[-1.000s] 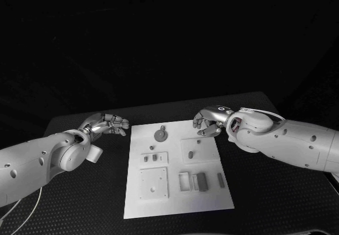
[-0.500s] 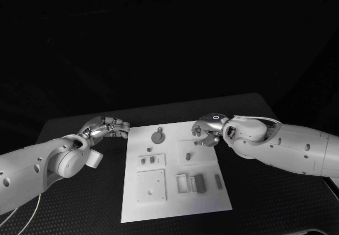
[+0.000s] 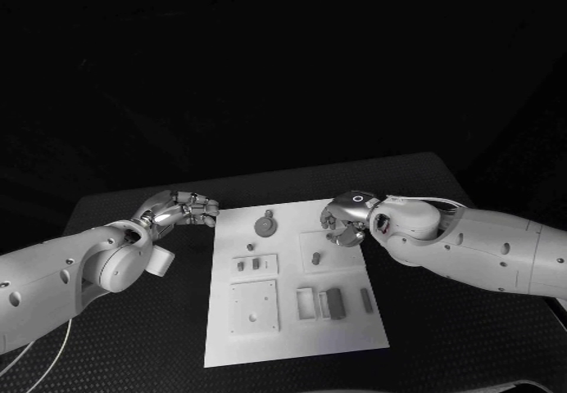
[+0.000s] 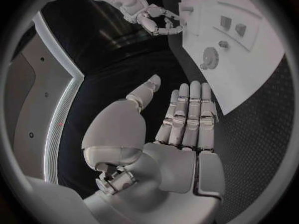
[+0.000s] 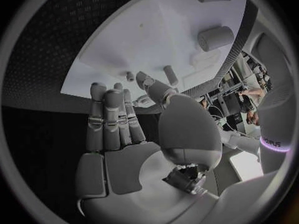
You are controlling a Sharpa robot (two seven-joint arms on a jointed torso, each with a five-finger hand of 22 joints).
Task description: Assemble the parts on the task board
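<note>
Black textured counter (image 3: 449, 327) under a dark backdrop, white rectangular task board (image 3: 296, 344) lying flat in the middle. Left silver hand (image 3: 179, 210) sits just off the board's far corner on its own side, over bare counter, fingers curled in loosely in the head view and straighter side by side in the left wrist view, holding nothing. Right silver hand (image 3: 345, 218) hangs over the board's far edge on its side, fingers bent in, nothing in them; contact with the board cannot be told. Small grey parts lie on the board: a round gear-like disc (image 3: 267, 225) between the two hands, a small oval peg (image 3: 317, 258) just nearer than the right hand, and upright rectangular blocks (image 3: 336, 302) further towards the robot.
</note>
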